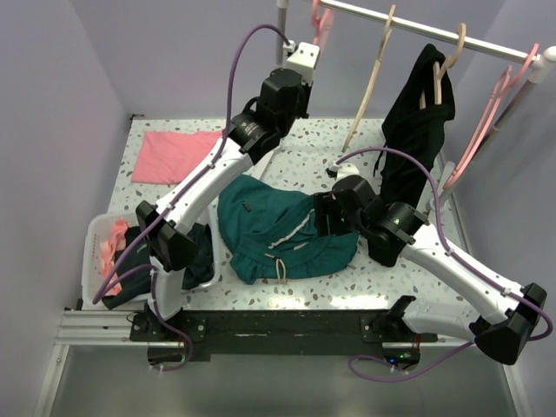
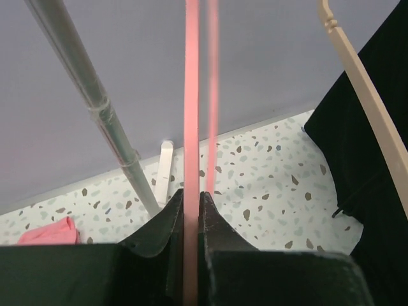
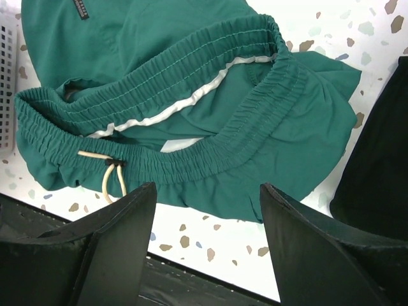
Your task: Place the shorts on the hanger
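At the rail (image 1: 417,22), left gripper (image 2: 192,201) clamps the hanger (image 2: 191,95), seemingly to unhook it — right gripper (image 3: 207,191), spread, hovers over shorts (image 3: 191,76).

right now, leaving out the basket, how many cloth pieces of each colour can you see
teal-green: 1, the shorts on the table
pink: 1, the flat cloth on the table
black: 1, the hanging garment on the rail
total: 3
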{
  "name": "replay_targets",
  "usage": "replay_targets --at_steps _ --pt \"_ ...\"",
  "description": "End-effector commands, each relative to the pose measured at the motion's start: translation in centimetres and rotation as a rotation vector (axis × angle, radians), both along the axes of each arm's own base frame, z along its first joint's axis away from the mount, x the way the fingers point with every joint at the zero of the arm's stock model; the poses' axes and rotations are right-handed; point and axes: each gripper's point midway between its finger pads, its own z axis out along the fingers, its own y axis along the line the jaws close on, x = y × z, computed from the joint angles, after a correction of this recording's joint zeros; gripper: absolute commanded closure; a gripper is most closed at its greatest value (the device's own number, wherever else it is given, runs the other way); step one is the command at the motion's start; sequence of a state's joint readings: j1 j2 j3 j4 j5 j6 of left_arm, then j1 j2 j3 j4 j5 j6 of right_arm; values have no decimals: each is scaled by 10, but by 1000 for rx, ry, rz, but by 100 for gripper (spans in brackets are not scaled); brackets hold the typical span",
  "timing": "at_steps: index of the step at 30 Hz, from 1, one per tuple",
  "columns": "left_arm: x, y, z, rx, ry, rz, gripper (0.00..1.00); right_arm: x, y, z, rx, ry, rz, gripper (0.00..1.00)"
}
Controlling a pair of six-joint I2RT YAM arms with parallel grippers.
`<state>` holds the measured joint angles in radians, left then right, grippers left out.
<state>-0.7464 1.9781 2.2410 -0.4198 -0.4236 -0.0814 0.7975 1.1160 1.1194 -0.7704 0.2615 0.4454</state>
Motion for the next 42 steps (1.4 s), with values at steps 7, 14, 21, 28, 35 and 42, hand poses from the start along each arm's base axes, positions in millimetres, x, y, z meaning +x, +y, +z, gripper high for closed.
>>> replay_targets --at_steps 7,14,21,28,35,42 --pt "-15 33 60 -45 -157 59 100 3 4 7 40 -30 -9 31" --pt "-37 51 92 -66 -239 38 100 7 4 8 34 -43 -11 31" --pt "-47 51 85 -46 -209 -5 100 8 -2 10 18 -58 -30 31" --pt "-75 70 60 -36 -157 -33 100 7 -15 5 -2 -82 -69 32" --pt "-118 99 35 -38 -94 -65 100 10 -20 -2 17 -120 -101 37" --pt "-196 139 -4 35 -5 -212 100 7 -24 -28 18 -105 -127 46"
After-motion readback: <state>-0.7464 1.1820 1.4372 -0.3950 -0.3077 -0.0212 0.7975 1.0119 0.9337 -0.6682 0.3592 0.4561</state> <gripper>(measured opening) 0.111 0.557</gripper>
